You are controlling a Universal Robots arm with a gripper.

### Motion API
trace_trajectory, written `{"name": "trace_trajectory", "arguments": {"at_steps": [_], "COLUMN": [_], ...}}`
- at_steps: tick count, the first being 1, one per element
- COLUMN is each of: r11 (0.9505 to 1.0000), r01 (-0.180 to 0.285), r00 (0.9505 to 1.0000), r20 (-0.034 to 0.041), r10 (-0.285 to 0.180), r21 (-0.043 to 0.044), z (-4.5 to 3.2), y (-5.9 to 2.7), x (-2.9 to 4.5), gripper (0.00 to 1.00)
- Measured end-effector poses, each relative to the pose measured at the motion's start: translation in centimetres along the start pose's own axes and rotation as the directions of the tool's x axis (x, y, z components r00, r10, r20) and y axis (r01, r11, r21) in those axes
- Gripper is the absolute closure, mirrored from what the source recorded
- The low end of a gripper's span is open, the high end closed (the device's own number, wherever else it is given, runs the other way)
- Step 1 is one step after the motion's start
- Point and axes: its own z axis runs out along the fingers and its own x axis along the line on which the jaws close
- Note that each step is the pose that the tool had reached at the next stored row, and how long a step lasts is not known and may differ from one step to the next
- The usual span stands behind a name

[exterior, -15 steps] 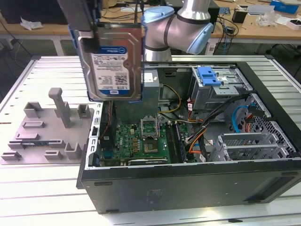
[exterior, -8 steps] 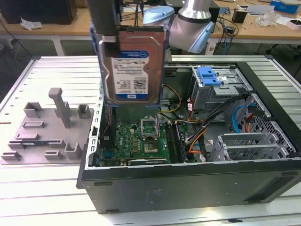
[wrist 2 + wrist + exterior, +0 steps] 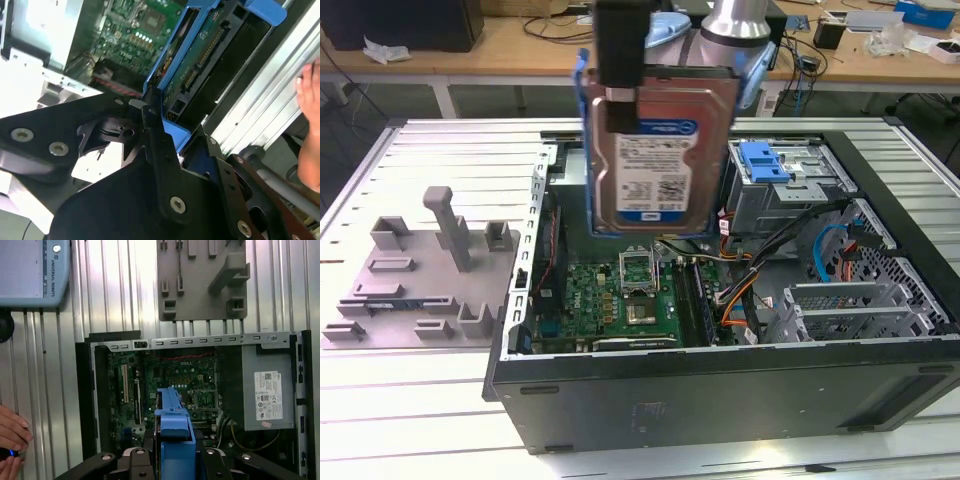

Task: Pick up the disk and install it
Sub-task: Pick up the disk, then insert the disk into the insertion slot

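Disk (image 3: 660, 150): silver, white-and-blue labelled, blue-framed, upright.

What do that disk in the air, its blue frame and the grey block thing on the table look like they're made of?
The disk: bare metal casing, likely aluminium, dull silver sheen, with a paper-like label. Its blue frame: moulded plastic, by the even colour and smooth surface. The grey fixture: matte plastic probably; uniform grey, no shine.
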Motion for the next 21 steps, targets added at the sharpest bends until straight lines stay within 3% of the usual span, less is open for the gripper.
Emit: {"name": "trace_trajectory", "arguments": {"at_steps": [10,21], "r11": [1.0,1.0], "r01": [0.0,0.0], "r00": [1.0,1.0], "r20": [0.0012,0.0011], "r10": [0.0,0.0], "r21": [-0.0001,-0.0001], "z": [0.05,0.05], "y": [-4.33,-4.57], "x": [1.2,1.19], "gripper": [0.63,0.63]}}
